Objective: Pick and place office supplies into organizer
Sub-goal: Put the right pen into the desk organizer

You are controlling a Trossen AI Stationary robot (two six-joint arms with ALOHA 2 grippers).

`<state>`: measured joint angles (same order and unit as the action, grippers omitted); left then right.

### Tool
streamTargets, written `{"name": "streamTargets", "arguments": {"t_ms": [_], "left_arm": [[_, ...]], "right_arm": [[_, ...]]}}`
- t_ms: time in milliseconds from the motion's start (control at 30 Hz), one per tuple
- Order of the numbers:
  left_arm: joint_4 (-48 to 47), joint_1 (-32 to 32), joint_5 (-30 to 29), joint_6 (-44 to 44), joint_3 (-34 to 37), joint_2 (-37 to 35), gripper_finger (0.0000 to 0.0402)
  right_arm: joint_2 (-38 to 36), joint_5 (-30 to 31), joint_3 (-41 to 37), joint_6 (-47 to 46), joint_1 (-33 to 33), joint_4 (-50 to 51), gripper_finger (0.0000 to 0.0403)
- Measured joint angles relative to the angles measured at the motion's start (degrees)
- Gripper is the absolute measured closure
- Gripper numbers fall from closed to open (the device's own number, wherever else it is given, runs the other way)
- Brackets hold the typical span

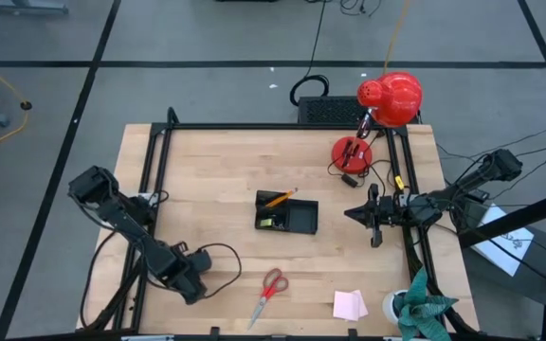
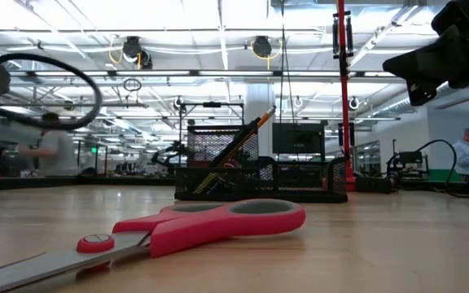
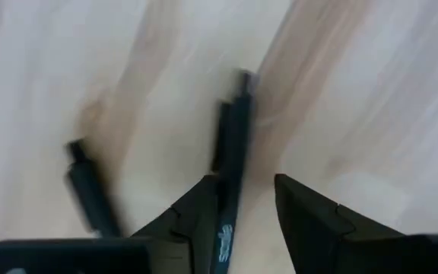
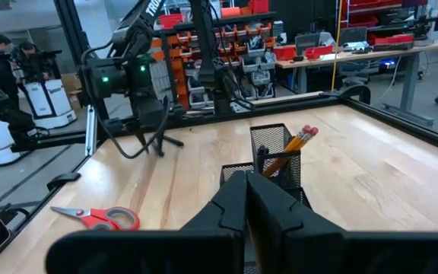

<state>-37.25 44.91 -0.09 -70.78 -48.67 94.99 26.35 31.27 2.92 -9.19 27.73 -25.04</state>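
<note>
Two robot arms share the wooden worktop [image 1: 216, 170]. The left hand [image 3: 248, 199] is down low near the front edge, its fingers apart around a black pen [image 3: 233, 164] lying flat, likely so it can squeeze and lift it. A second dark pen [image 3: 90, 186] lies beside it. The right hand [image 1: 360, 214] waits, fingers together, just beside the organizer [image 1: 288, 214], which holds orange pencils [image 4: 293, 147]. Red scissors [image 1: 269, 291] and a pink pad [image 1: 350, 304] are not yet put away. The pen's small white writing is too blurry to read.

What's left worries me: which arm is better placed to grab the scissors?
Left. The left hand is nearer the scissors, though open around a pen; the right hand, shut, is by the organizer.
</note>
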Motion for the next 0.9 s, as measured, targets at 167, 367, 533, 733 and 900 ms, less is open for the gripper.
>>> {"name": "streamTargets", "arguments": {"t_ms": [167,367,533,733,900], "left_arm": [[2.54,-0.81,0.57,1.25,-0.34,2.41,0.0308],[9.41,-1.18,-1.93,5.05,-0.41,3.58,0.0374],[20.11,-0.21,-18.31,15.87,0.06,4.13,0.0391],[28.52,-1.54,-35.57,28.26,0.09,4.17,0.0380],[29.76,-4.18,-41.89,34.79,0.18,4.15,0.0394]], "right_arm": [[-0.01,0.00,0.00,0.00,0.00,0.02,0.0399],[0.11,0.00,0.00,0.00,0.00,0.04,0.0399],[0.15,-0.02,0.00,-0.04,0.00,0.04,0.0399],[0.38,-0.02,0.00,-0.22,0.00,0.20,0.0399],[0.66,-0.02,0.00,-0.22,0.00,0.13,0.0399]]}}
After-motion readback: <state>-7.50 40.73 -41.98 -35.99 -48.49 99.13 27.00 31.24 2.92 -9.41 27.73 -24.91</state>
